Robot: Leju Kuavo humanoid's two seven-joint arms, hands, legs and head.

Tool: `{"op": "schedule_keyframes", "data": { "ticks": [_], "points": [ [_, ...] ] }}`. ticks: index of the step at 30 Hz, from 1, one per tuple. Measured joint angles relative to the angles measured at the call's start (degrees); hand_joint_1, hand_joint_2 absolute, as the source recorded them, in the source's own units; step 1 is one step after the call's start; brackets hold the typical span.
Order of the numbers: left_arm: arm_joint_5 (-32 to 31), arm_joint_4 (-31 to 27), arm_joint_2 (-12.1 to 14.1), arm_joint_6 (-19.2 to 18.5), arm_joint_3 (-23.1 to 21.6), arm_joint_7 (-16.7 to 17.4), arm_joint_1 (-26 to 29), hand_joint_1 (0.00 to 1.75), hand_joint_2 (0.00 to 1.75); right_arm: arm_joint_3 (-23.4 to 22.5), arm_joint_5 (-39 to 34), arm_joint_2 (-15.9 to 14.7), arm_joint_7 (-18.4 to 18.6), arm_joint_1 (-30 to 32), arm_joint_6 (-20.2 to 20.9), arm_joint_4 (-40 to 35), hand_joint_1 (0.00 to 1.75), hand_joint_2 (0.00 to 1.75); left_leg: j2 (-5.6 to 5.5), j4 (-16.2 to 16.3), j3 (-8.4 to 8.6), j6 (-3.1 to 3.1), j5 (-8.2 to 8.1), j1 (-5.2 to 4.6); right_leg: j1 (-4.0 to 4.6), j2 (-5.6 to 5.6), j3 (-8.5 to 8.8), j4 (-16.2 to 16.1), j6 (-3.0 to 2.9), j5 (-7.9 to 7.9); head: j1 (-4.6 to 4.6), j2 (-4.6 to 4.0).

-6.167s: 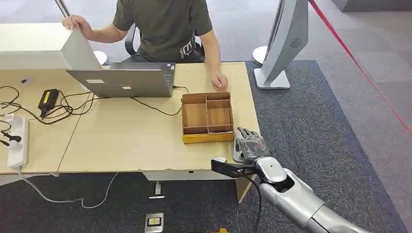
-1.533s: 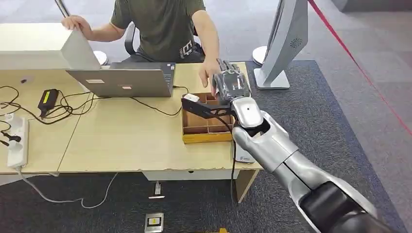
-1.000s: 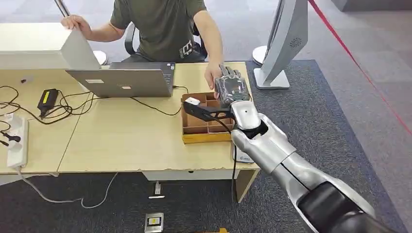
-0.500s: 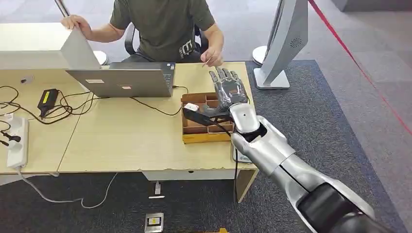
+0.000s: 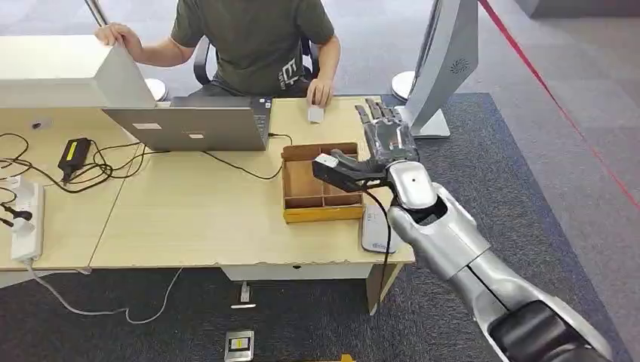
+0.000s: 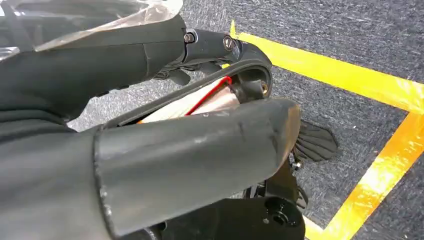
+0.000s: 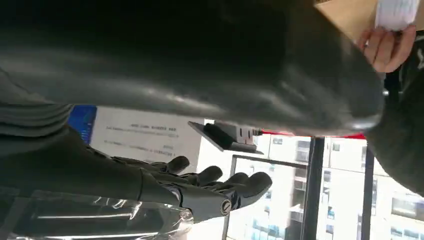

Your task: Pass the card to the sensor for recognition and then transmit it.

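Head view — flat pale card (image 5: 315, 115)

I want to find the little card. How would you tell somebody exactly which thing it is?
Start at the long wooden desk and go to its far edge, past the wooden divided tray. There a seated person's hand rests, and the card lies flat just in front of it. It is the small pale rectangle, much smaller than the grey laptop beside it.
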Motion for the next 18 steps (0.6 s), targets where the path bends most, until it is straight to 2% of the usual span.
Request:
{"op": "schedule_keyframes", "data": {
  "ticks": [4, 9, 13, 15, 18],
  "points": [
    [0.20, 0.00, 0.00, 0.11, 0.02, -0.68, -0.05, 0.00, 0.00, -2.74, -1.49, -3.04, -0.39, 3.23, 0.96, -5.32, 0.00, 0.00, 0.00, 0.01, 0.03, 0.00, 0.00, 0.01, 0.01, 0.01, 0.02, -0.03, 0.00, 0.00, -0.02, 0.00],
    [0.31, 0.02, 0.02, 0.13, 0.02, -1.90, 0.06, 0.00, 0.00, -7.35, -7.31, -7.59, -0.94, 10.16, 3.52, -14.05, 0.00, 0.00, -0.02, 0.01, 0.02, 0.03, -0.03, 0.00, 0.00, 0.00, 0.01, -0.03, 0.00, 0.00, 0.00, 0.00],
    [-0.44, 0.02, 0.11, -0.28, 0.02, -2.67, 0.07, 0.00, 0.00, -11.74, -18.13, -12.16, 3.68, 16.05, 8.33, -24.52, 0.00, 0.00, 0.00, 0.01, 0.01, 0.04, -0.04, 0.00, 0.00, 0.00, 0.00, -0.08, 0.01, -0.01, 0.00, 0.00],
    [-0.37, 0.02, 0.22, -0.55, 0.02, -3.28, 0.13, 0.00, 0.00, -13.45, -22.28, -15.11, 5.99, 19.31, 8.63, -29.87, 0.00, 0.00, -0.01, 0.02, 0.00, 0.05, -0.04, -0.01, -0.01, 0.00, -0.01, -0.09, 0.01, -0.01, 0.00, 0.00],
    [0.11, 0.04, 0.35, -0.57, 0.04, -4.09, 0.14, 0.00, 0.00, -14.75, -23.26, -18.60, 7.39, 23.13, 8.18, -36.23, 0.00, 0.00, 0.11, 0.01, 0.10, 0.03, -0.14, -0.01, -0.01, 0.19, -0.01, -0.09, 0.00, -0.01, -0.13, 0.00]
  ]
}}
